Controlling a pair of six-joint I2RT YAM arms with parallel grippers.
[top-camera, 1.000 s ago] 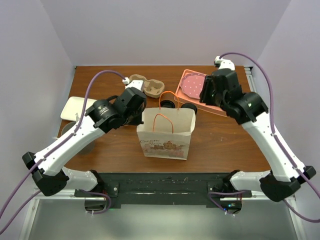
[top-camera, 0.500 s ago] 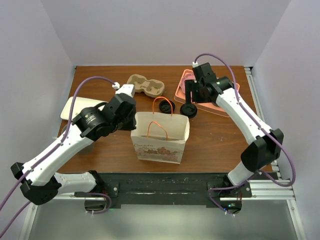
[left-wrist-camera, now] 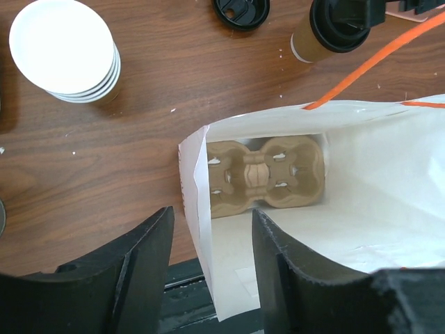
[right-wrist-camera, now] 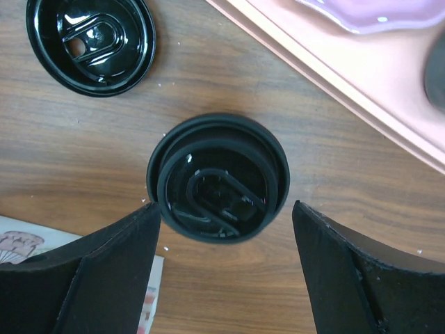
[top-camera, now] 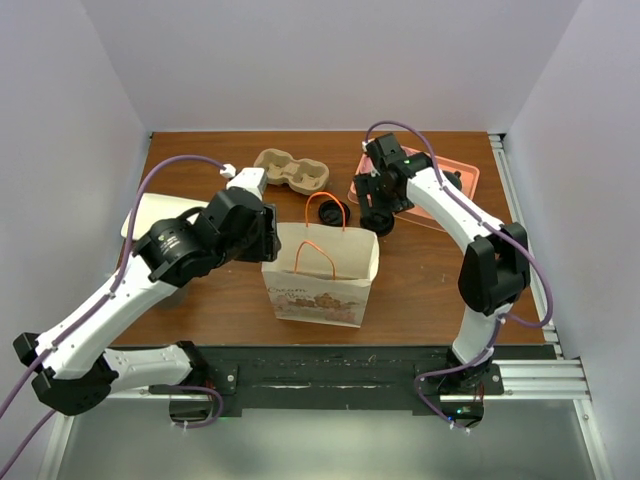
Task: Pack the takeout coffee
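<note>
Coffee cup (right-wrist-camera: pixel 217 179) stood upright on surface (right-wrist-camera: pixel 83 139), mid-frame in right wrist view, directly under right tool (right-wrist-camera: pixel 226 212); jaws wide, flanking it. Bag (top-camera: pixel 320 280) lay just lower-left in top view, left tool (left-wrist-camera: pixel 211 229) half-open over its wall.

bag (left-wrist-camera: pixel 389 202) mouth open (carrier (left-wrist-camera: pixel 266 174) on floor) | handle (left-wrist-camera: pixel 368 67) over far rim

**Brown wood, black lids, one pink tray**

The worktop (top-camera: pixel 430 270) is dark brown wood grain. The takeout coffee (left-wrist-camera: pixel 323 35) has pale tan sides and a glossy black lid. A loose lid (right-wrist-camera: pixel 90 42) is black too. The paper bag (top-camera: pixel 320 285) is cream with a pinkish print and orange handles. The carrier (left-wrist-camera: pixel 268 174) inside it is brown pulp. The stacked cups (left-wrist-camera: pixel 62 49) are white, the tray (right-wrist-camera: pixel 334 76) salmon pink.
</note>
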